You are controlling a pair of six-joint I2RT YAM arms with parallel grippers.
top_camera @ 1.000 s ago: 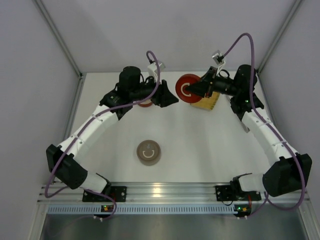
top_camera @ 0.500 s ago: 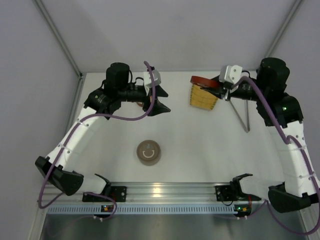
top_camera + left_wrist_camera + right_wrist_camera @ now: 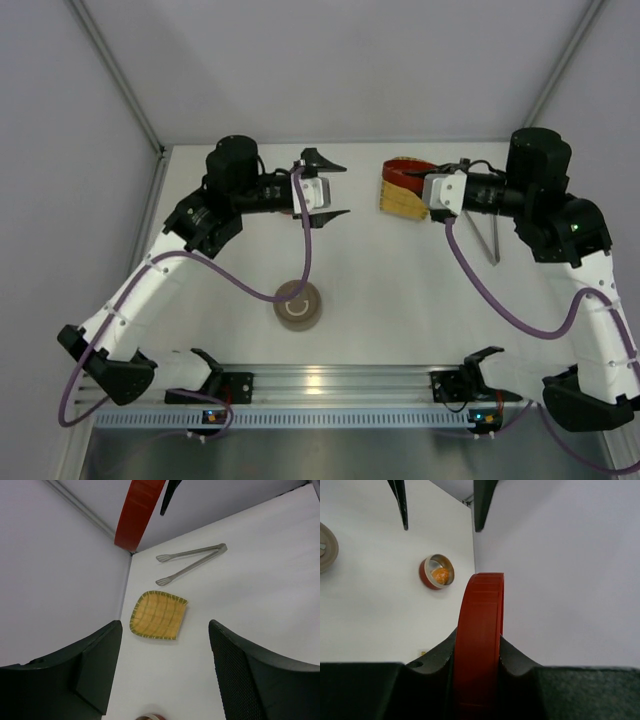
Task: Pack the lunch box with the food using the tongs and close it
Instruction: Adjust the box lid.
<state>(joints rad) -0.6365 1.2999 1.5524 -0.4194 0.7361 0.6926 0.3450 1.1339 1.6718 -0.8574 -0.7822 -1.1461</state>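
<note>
The lunch box (image 3: 437, 571) is a small round red tin at the back of the table. It holds the orange food chunk (image 3: 440, 573). In the top view my left wrist hides it. My left gripper (image 3: 328, 187) hovers open and empty just right of the tin, with its jaws wide apart (image 3: 165, 626). My right gripper (image 3: 418, 181) is shut on the red lid (image 3: 479, 625), held on edge above the yellow tray's back end. The tongs (image 3: 490, 236) lie flat on the table at the right, also in the left wrist view (image 3: 192, 564), untouched.
A yellow woven tray (image 3: 403, 202) lies at the back, right of centre, with nothing on it (image 3: 157, 615). A round brown lid with a smiley (image 3: 298, 305) sits in the middle near the front. Grey walls close the table on the left, back and right.
My left gripper has opened wider and its wrist has swung to point right. My right arm has drawn back to the right, turning the red lid from face-on to edge-on.
</note>
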